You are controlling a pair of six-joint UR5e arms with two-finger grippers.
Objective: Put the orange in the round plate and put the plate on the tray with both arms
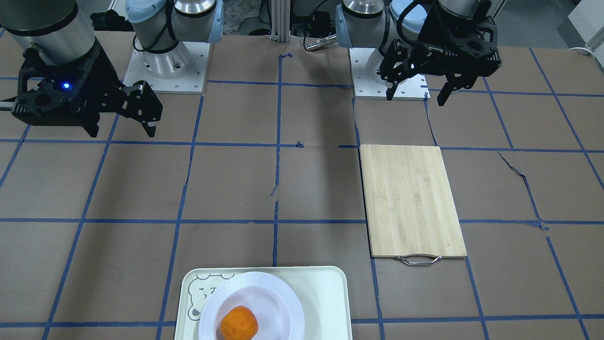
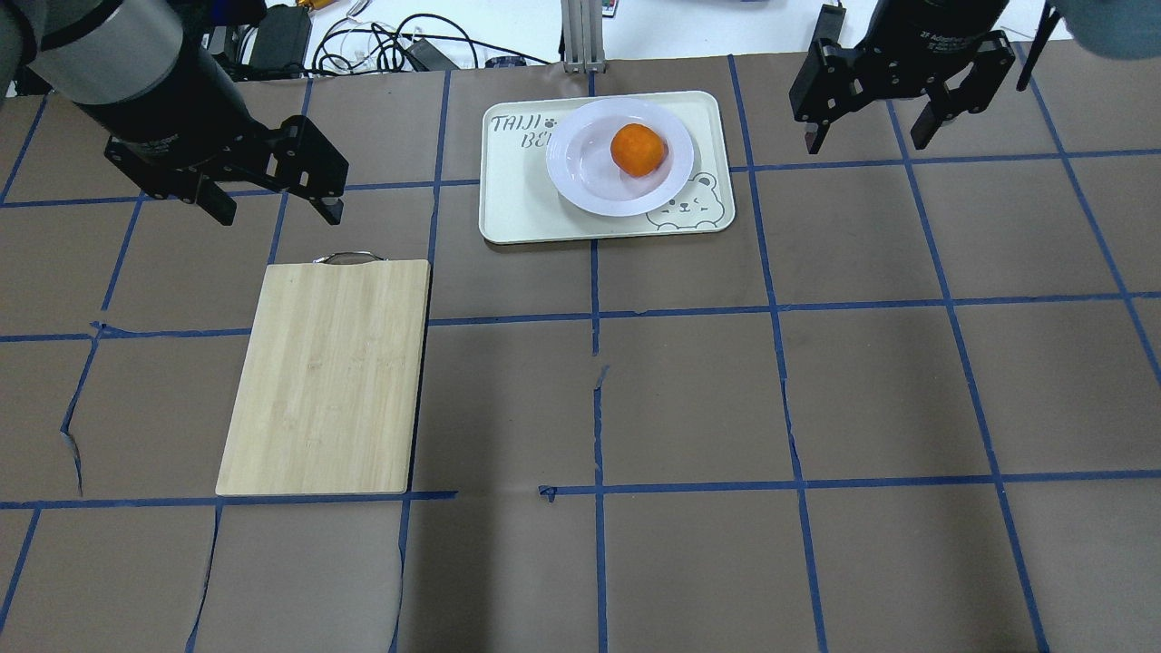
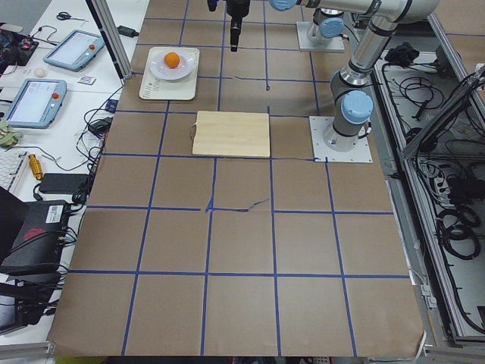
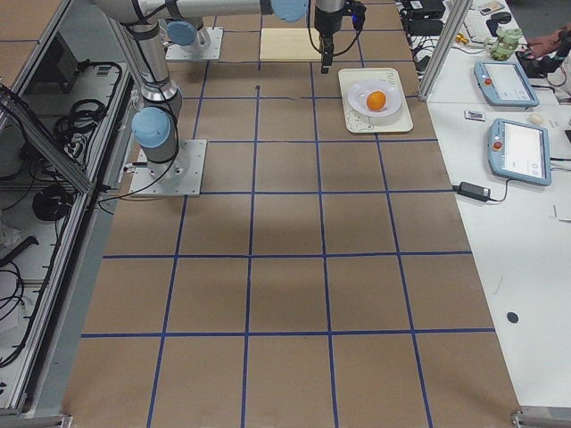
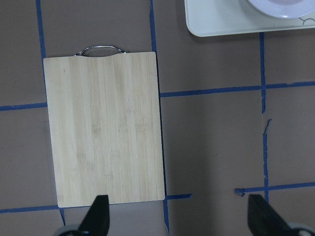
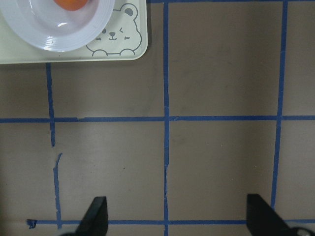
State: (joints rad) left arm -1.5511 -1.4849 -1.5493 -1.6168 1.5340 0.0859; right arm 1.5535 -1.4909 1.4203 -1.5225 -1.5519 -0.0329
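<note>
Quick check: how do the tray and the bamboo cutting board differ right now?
The tray is pale cream-green with a printed bear face; the cutting board is light wood with a metal handle. The tray carries the round plate with the orange in it; the cutting board has nothing on it. The tray lies centrally at the far edge of the table; the cutting board lies on the robot's left. Both are flat rectangles.

From the left wrist view you see the bamboo cutting board [image 5: 103, 128] lying flat on the brown tabletop [image 5: 211, 142], its metal handle [image 5: 100, 48] at the upper edge. At top right a rounded corner of the tray [image 5: 216, 22] shows, with a sliver of the round plate [image 5: 280, 7] on it, apart from the board. The left tool [image 5: 181, 219] shows at the bottom, its black fingers [image 5: 100, 216] spread wide with only tabletop between them.
</note>
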